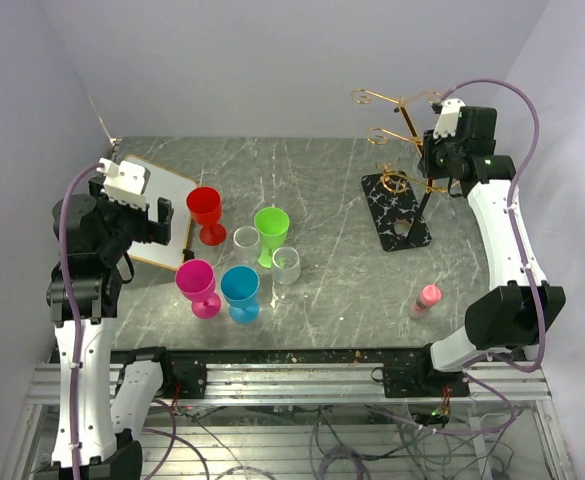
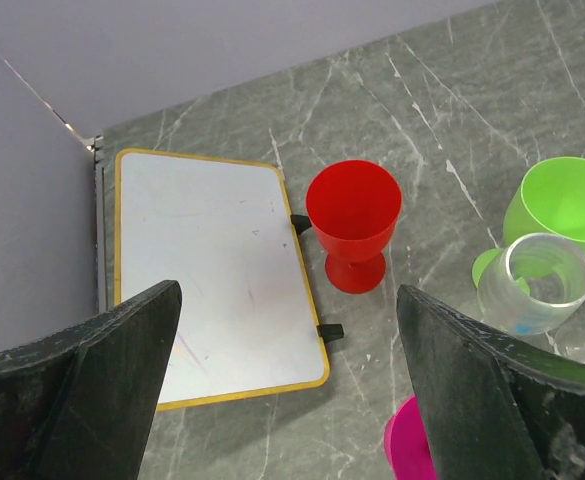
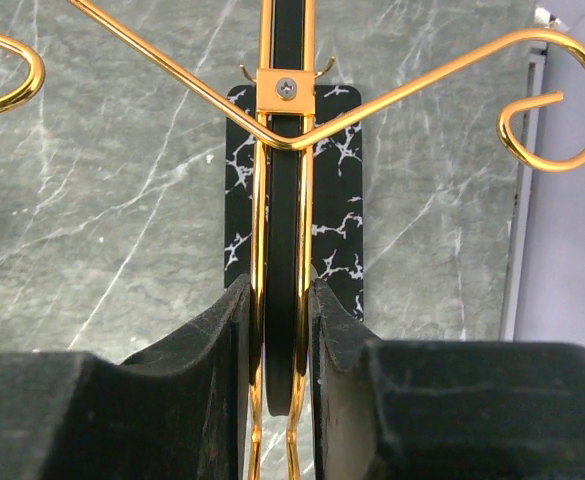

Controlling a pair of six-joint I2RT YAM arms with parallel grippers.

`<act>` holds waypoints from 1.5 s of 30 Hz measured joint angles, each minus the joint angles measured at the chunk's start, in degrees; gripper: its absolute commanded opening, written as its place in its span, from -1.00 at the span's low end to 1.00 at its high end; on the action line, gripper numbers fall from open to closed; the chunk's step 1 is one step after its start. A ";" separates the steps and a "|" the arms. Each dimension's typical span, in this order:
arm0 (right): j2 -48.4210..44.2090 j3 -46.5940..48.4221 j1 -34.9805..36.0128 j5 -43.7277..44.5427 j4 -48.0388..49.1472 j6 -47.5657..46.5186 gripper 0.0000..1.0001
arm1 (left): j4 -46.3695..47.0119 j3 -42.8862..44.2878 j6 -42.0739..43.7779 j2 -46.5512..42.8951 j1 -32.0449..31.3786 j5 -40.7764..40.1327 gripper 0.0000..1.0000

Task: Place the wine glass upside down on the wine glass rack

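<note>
1. Grey marbled counter (image 1: 322,180), lilac walls all round, both arms bolted at the near edge.
2. Far left, the left claw (image 2: 290,300) hangs over a whiteboard (image 2: 212,270). It's spread wide with nothing in it.
3. Next over are the glasses. The red glass (image 2: 354,215) is just beside the board, with the pink glass (image 1: 198,285) and blue glass (image 1: 240,290) nearer the arms. The green glass (image 1: 271,230) sits behind those, with a clear glass (image 1: 246,240) and a second clear glass (image 1: 286,264) close to it. All of them stand upright on the counter and none is on the rack. My guess is red is the pick, since the open claw is aimed at it.
4. On the right, well apart from the glasses, the wine glass rack (image 1: 400,195) stands on its black marbled base. The right claw (image 3: 282,330) is clamped shut on the upright stem.
5. A small pink bottle (image 1: 426,298) lies near the right arm, out of the way.
6. How I'd do the grab: come down on red from the board side and pinch low at the stem, so the flip is easy and the neighbours don't get bumped. The right claw holding the rack steady should help when the foot slides into a curled arm.
7. Views: only the right wrist cam shows the pinch on the gold wire, because from above that claw just sits somewhere by the stem. The left wrist cam proves its claw is empty, but it catches only a sliver of pink and misses nearly all of the rack.
</note>
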 measured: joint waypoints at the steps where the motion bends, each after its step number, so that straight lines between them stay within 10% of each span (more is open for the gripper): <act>1: -0.33 -0.04 0.22 -0.07 -0.57 0.57 -1.00 | -0.02 -0.11 0.07 0.02 0.00 0.13 0.98; 45: -3.17 -1.77 10.27 4.98 -1.75 14.97 -0.80 | -1.09 -3.96 1.73 1.46 0.00 1.03 0.98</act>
